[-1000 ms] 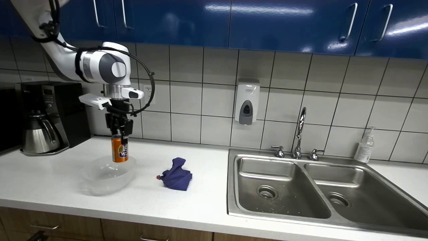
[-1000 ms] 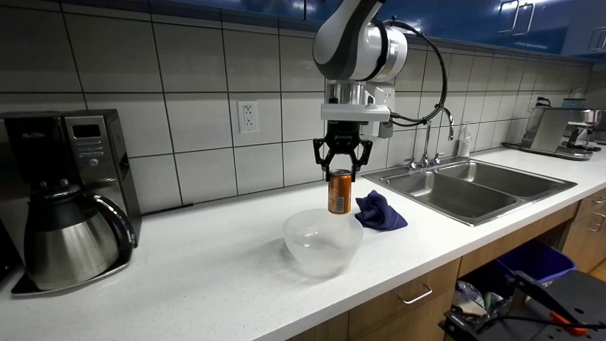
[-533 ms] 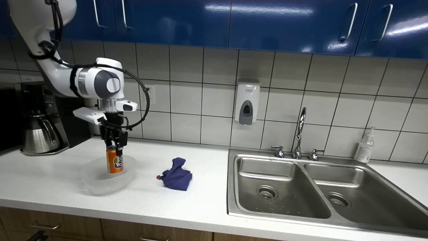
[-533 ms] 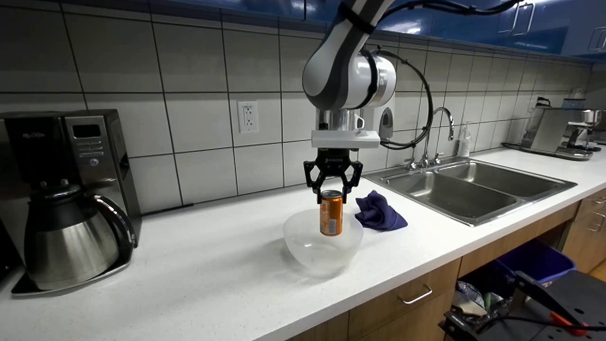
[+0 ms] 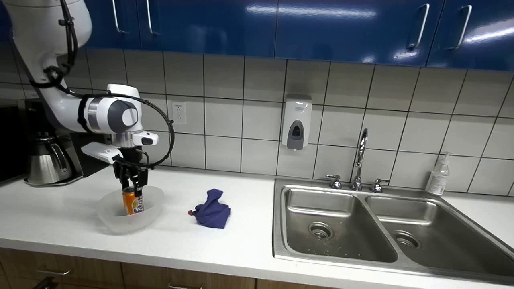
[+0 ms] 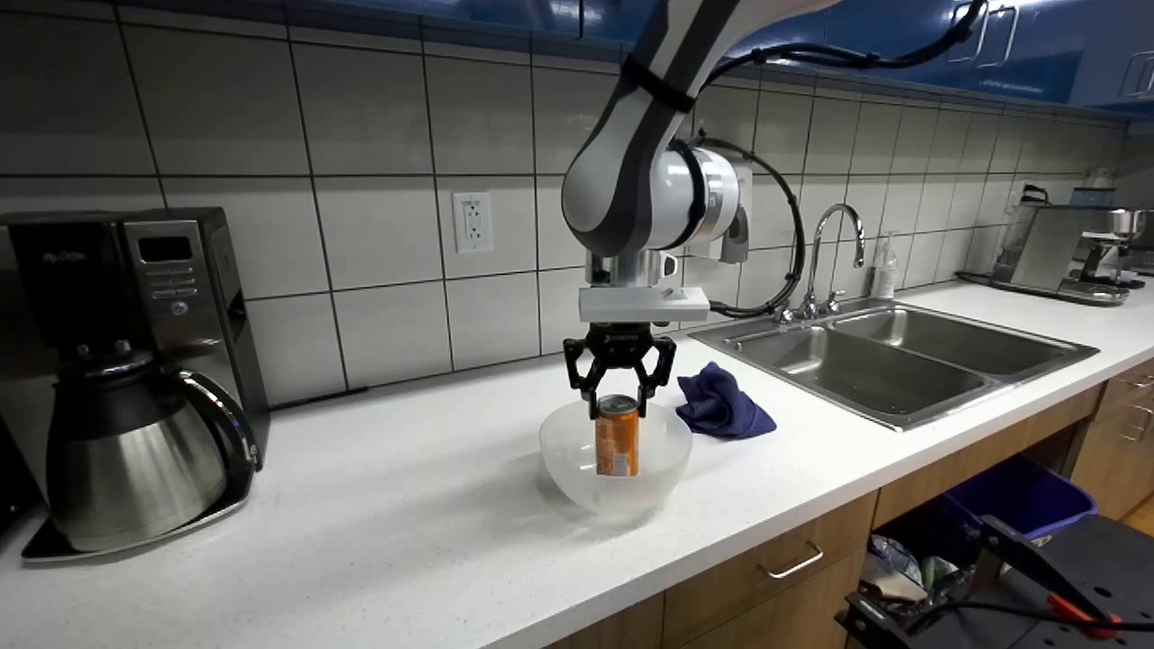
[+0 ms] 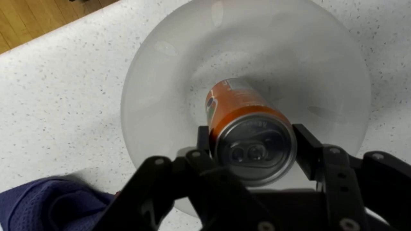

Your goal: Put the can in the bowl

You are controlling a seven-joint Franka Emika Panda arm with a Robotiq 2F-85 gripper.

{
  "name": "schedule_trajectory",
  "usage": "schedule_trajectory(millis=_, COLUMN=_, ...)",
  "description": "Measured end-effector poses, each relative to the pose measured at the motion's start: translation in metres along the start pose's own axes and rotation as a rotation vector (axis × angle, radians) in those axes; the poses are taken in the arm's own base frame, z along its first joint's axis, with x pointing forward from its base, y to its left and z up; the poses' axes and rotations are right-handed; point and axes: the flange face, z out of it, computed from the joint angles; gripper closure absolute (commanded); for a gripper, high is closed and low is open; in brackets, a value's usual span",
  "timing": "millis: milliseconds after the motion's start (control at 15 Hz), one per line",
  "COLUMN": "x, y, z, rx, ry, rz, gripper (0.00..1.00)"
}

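- Wrist view: speckled white counter point(image 7: 70, 106), its edge at 10 o'clock.
- Metal sink point(image 5: 345, 241), toward 4 o'clock in an exterior view.
- Cloudy bowl point(image 7: 151, 96), on the counter.
- Claw point(image 6: 618, 412), letting go of the can point(image 6: 618, 440); in the wrist view its fingers point(image 7: 306, 150) are beside it at 9 and 3 o'clock.
- Purple cloth point(image 7: 48, 208), at the bowl's 8 o'clock in the wrist view.
- Orange can, at 6 o'clock from the claw in both exterior views: top between the fingers, lower end inside the bowl; whether it touches the bowl's bottom, I cannot tell.
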Motion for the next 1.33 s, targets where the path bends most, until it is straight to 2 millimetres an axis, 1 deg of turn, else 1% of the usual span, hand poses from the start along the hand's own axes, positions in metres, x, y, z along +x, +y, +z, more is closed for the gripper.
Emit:
schedule_trajectory(millis=67, x=-0.001, y=0.0, z=0.001, rx=-0.002, ry=-0.001, rz=-0.003, gripper=0.02)
schedule_trajectory(millis=133, x=-0.001, y=-0.001, z=0.001, rx=-0.003, ry=-0.001, rz=-0.005, gripper=0.0)
schedule_trajectory(millis=400, x=0.0, y=0.0, z=0.0, rx=-0.003, ry=0.001, rz=-0.003, gripper=0.0)
schedule_trajectory(millis=533, x=0.001, y=0.001, z=-0.003, rx=-0.003, ry=0.002, rz=-0.002, gripper=0.0)
schedule_trajectory(millis=733, x=0.0, y=0.002, z=-0.024, rx=-0.01, ry=-0.014, rz=0.0, gripper=0.0)
schedule_trajectory(millis=933, x=-0.007, y=0.008, z=-0.056, rx=-0.015, ry=-0.031, rz=0.007, gripper=0.0)
schedule_trajectory(millis=1133, x=-0.023, y=0.021, z=-0.083, rx=-0.019, ry=-0.045, rz=0.019, gripper=0.0)
schedule_trajectory(millis=1333, x=-0.043, y=0.036, z=-0.097, rx=-0.023, ry=-0.054, rz=0.039, gripper=0.0)
